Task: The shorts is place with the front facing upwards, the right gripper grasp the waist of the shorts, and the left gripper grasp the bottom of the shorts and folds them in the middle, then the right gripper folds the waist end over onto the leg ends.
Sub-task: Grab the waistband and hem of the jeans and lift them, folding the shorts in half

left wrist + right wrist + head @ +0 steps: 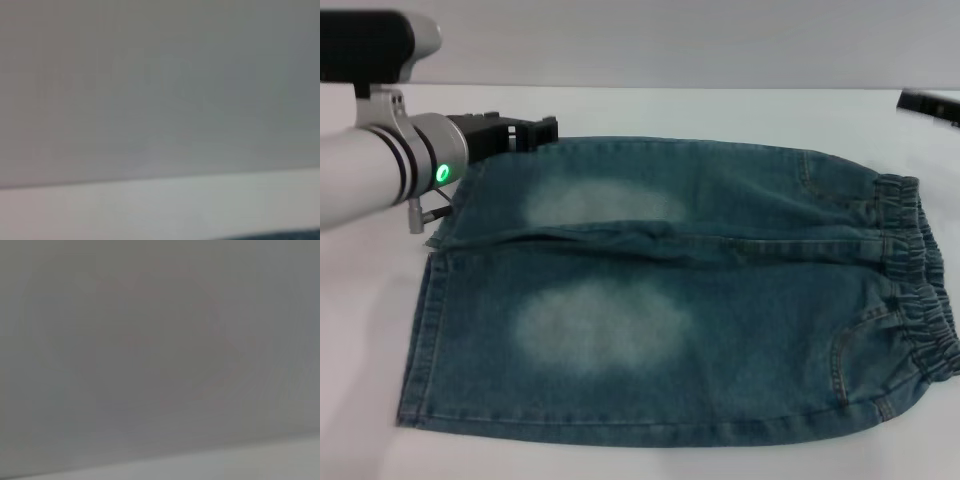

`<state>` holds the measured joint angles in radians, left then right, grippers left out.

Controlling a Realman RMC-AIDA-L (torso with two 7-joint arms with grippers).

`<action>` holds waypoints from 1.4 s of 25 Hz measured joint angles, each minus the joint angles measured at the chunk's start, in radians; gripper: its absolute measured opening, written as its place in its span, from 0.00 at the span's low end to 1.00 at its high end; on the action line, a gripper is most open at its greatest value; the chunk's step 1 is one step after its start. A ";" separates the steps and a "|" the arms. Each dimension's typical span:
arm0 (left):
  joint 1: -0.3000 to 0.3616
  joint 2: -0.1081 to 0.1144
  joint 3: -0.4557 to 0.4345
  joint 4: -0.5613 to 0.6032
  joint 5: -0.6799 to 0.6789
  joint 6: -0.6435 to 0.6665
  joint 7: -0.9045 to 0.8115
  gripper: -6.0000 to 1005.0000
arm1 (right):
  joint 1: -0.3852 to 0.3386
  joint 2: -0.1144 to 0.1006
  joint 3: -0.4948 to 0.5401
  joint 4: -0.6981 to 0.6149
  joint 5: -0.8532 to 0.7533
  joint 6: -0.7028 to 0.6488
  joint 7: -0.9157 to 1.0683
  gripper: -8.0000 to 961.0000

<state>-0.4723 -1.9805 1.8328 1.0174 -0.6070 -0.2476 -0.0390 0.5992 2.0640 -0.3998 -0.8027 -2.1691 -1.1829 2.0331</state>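
1. The shorts (690,300) lie flat on the white table (370,340), front side up, spread almost over the whole width of the head view.
2. The gathered elastic waist (925,290) is at the robot's right side, and the two straight stitched leg ends (425,320) are at the robot's left side.
3. Each leg has one pale faded patch: one on the far leg (600,203) and one on the near leg (600,325).
4. A long fold of cloth runs between the two legs, from the leg ends toward the waist.
5. The left gripper (520,133) is at the far left corner of the shorts, just at the hem of the far leg. It is seen from behind, so I cannot tell whether its fingers stand apart or together, but they do not yet touch the denim.
6. The left arm (380,170) comes in from the left edge, with a green light on its ring.
7. Of the right gripper (928,103) only a small dark part shows at the far right edge of the head view, away from the waist. Its fingers cannot be judged either.
8. The left wrist view shows only a grey wall, a pale strip of table and a thin dark edge of denim (280,235) in one corner.
9. The right wrist view shows only grey wall and a pale strip.
10. No container is visible; the shorts rest directly on the table.
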 joint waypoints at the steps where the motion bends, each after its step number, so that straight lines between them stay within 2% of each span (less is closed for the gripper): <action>1: 0.000 0.000 0.000 0.000 0.000 0.000 0.000 0.78 | -0.010 -0.003 -0.031 -0.017 -0.035 -0.013 0.094 0.81; 2: 0.000 0.000 0.000 0.000 0.000 0.000 0.000 0.78 | -0.015 -0.005 -0.047 -0.031 -0.067 -0.031 0.156 0.81; 3: 0.015 -0.032 -0.122 0.125 0.003 -0.253 0.097 0.78 | -0.020 -0.006 -0.058 -0.046 -0.101 -0.054 0.212 0.81; 4: 0.015 -0.032 -0.122 0.125 0.003 -0.253 0.097 0.78 | -0.023 -0.006 -0.064 -0.057 -0.127 -0.083 0.249 0.81; 5: 0.033 -0.066 -0.209 0.203 0.001 -0.390 0.173 0.78 | -0.027 -0.005 -0.065 -0.071 -0.154 -0.131 0.281 0.81; 7: 0.033 -0.066 -0.209 0.203 0.001 -0.390 0.173 0.78 | -0.035 -0.004 -0.063 -0.088 -0.177 -0.213 0.313 0.81; 8: 0.067 -0.081 -0.254 0.281 -0.026 -0.475 0.233 0.78 | -0.040 -0.004 -0.060 -0.093 -0.180 -0.257 0.323 0.81; 9: 0.083 -0.076 -0.278 0.331 -0.065 -0.554 0.244 0.78 | -0.044 -0.004 -0.057 -0.097 -0.181 -0.290 0.330 0.81; 12: 0.095 -0.075 -0.318 0.375 -0.067 -0.653 0.248 0.78 | -0.069 -0.001 -0.053 -0.148 -0.166 -0.381 0.357 0.81; 16: 0.143 -0.075 -0.323 0.446 -0.060 -0.713 0.247 0.77 | -0.127 0.009 -0.045 -0.214 -0.080 -0.487 0.398 0.81; 17: 0.143 -0.075 -0.323 0.446 -0.060 -0.713 0.247 0.77 | -0.140 0.010 -0.043 -0.223 -0.060 -0.506 0.410 0.81; 18: 0.180 -0.077 -0.318 0.500 -0.041 -0.761 0.236 0.77 | -0.154 0.010 -0.043 -0.227 -0.049 -0.515 0.417 0.81; 24: 0.189 -0.077 -0.316 0.531 0.033 -0.923 0.203 0.76 | -0.214 0.009 -0.008 -0.212 -0.003 -0.563 0.423 0.81; 28: 0.194 -0.080 -0.314 0.543 0.056 -0.969 0.187 0.75 | -0.234 0.010 0.027 -0.211 0.000 -0.606 0.416 0.81; 35: 0.185 -0.079 -0.306 0.539 0.067 -0.990 0.186 0.74 | -0.237 0.006 0.026 -0.183 0.001 -0.637 0.355 0.81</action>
<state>-0.2869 -2.0598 1.5270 1.5567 -0.5397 -1.2380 0.1469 0.3617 2.0701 -0.3733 -0.9853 -2.1685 -1.8197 2.3879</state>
